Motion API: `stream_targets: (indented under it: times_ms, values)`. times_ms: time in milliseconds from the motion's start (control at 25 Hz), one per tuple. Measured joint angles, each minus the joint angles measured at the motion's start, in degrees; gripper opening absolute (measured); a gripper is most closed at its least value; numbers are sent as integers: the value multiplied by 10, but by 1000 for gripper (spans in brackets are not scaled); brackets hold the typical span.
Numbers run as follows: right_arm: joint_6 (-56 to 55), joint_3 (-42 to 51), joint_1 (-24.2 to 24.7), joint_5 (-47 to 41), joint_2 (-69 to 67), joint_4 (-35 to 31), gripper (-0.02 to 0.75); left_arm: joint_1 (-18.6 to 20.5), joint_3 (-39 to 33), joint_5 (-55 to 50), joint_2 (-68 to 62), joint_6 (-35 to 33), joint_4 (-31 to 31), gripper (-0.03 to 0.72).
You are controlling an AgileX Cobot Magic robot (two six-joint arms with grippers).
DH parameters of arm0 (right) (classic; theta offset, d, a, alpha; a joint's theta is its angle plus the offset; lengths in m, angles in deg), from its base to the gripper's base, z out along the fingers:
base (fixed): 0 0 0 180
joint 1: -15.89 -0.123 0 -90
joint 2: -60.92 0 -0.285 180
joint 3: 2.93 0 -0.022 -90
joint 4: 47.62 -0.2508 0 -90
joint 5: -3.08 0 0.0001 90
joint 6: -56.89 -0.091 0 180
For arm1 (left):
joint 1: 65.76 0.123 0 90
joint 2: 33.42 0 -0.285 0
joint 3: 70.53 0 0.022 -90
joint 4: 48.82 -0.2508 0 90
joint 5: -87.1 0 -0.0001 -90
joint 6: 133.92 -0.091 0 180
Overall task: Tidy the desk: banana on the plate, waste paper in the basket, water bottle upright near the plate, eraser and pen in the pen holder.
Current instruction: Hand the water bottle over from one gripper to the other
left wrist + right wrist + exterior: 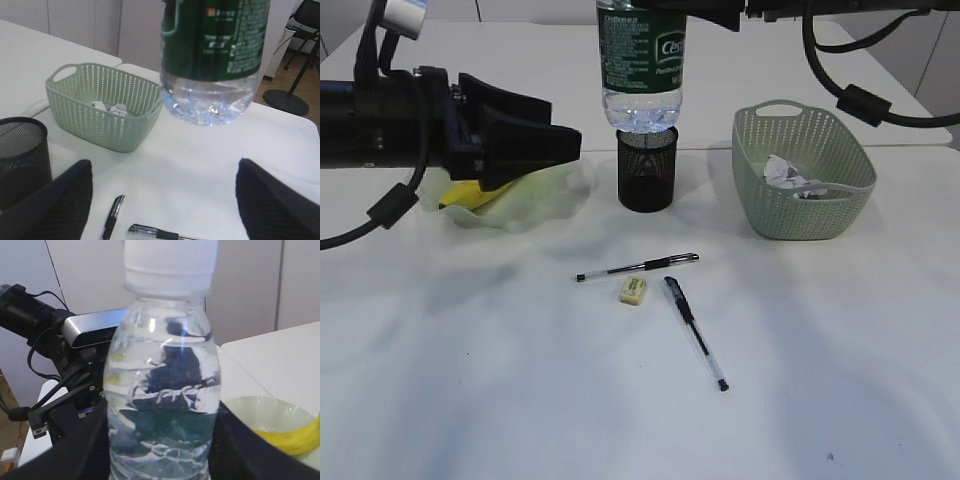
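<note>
**A:** So the right hand [162, 440] is clamping the water bottle [641, 65] and holding it upright in the air, above the pen holder [647, 168]. Looks like it's keeping it still there?

**B:** It is. The left hand [165, 210] is hanging empty beside the plate, fingers [60, 200] spread wide apart. The banana [470, 193] is already lying in there, and the waste paper [790, 177] is sitting in the basket [803, 170].

**A:** The eraser [632, 290] and two pens [638, 267] are lying out on the desk [620, 400].

**B:** Yep. The bottle's top is getting cut off in the exterior view, and the left arm is hiding most of the banana.
</note>
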State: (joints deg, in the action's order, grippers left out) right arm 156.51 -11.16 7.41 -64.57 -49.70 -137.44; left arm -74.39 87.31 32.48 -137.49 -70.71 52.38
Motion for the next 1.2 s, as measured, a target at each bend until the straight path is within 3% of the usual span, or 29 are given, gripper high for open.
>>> stream_targets:
  times_ms: [400,1200]
  values:
    - [0,0,0,0,0,0,369,-30,65,26,0,8,3,641]
    - [1,0,-2,0,0,0,368,-65,99,41,-2,12,3,641]
